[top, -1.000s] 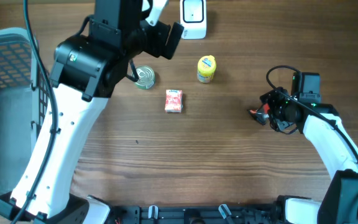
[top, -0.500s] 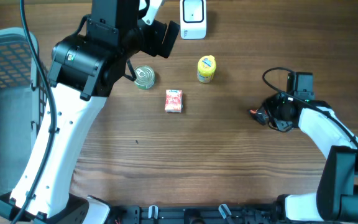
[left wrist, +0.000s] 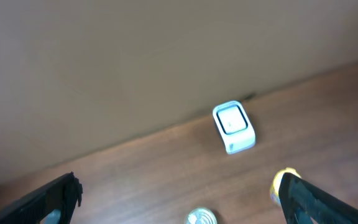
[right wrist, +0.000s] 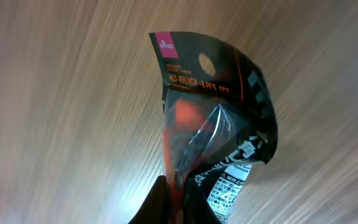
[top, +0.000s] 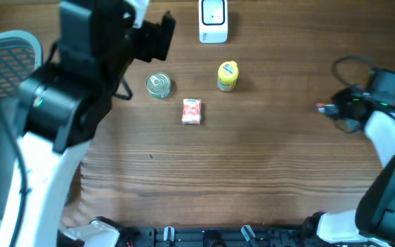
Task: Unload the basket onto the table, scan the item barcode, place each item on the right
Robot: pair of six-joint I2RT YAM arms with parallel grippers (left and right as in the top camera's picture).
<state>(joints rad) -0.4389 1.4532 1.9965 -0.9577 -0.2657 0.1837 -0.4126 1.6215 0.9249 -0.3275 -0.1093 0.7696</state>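
Left arm (top: 43, 161), right arm (top: 389, 140): white links, black joints, black cables.

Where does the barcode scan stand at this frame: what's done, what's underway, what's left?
Done: the right gripper is shut on a black packet. In hand: the packet is held far from the white scanner, so no scan yet. Left: set it down at the table's right side. The can, yellow bottle and red box lie untouched; the left gripper is open and empty.
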